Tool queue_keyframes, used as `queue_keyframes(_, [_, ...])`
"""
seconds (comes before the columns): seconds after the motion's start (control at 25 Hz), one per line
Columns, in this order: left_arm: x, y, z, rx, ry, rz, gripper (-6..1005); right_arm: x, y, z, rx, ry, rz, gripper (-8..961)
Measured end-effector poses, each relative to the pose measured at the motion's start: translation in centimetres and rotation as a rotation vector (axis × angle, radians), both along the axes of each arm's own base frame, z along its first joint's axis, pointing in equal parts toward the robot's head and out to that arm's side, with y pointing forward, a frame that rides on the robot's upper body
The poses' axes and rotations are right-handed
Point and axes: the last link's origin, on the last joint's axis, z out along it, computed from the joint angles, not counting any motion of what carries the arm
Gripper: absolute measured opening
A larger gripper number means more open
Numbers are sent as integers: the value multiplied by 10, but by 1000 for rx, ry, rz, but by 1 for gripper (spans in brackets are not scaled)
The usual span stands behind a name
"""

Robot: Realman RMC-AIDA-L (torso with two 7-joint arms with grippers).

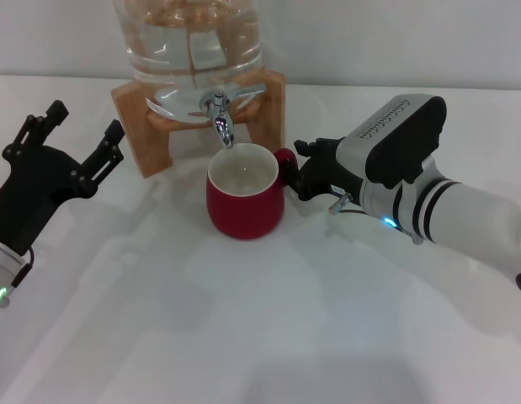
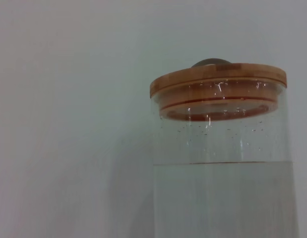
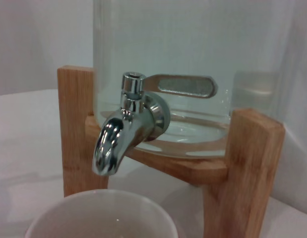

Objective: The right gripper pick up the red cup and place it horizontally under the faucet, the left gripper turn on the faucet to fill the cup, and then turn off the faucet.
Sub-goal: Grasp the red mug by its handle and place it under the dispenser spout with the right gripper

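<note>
The red cup [image 1: 243, 206] stands upright on the white table, its cream inside empty, right below the spout of the chrome faucet [image 1: 220, 114]. My right gripper [image 1: 295, 172] is at the cup's right side, shut on its red loop handle. In the right wrist view the faucet [image 3: 118, 134] hangs just above the cup's rim [image 3: 98, 215], with its lever [image 3: 185, 85] pointing sideways and no water running. My left gripper [image 1: 85, 122] is open at the left, apart from the wooden stand and well short of the faucet.
The glass dispenser jar [image 1: 188, 34] holds water and rests on a wooden stand [image 1: 138, 126] at the back. The left wrist view shows the jar's upper part [image 2: 222, 163] with its wooden lid [image 2: 217, 79]. White table [image 1: 243, 337] stretches toward the front.
</note>
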Motion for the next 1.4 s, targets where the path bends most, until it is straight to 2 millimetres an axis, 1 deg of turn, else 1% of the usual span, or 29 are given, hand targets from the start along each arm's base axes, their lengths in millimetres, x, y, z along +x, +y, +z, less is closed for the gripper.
queue_keyframes(1.2, [1,1,0,-2,1,-4,846,4,-3,1,4,5,9,358])
queue_keyframes(1.4, [2,1,0,-2,1,-6,846,6,-3,2,8,11,-1,422])
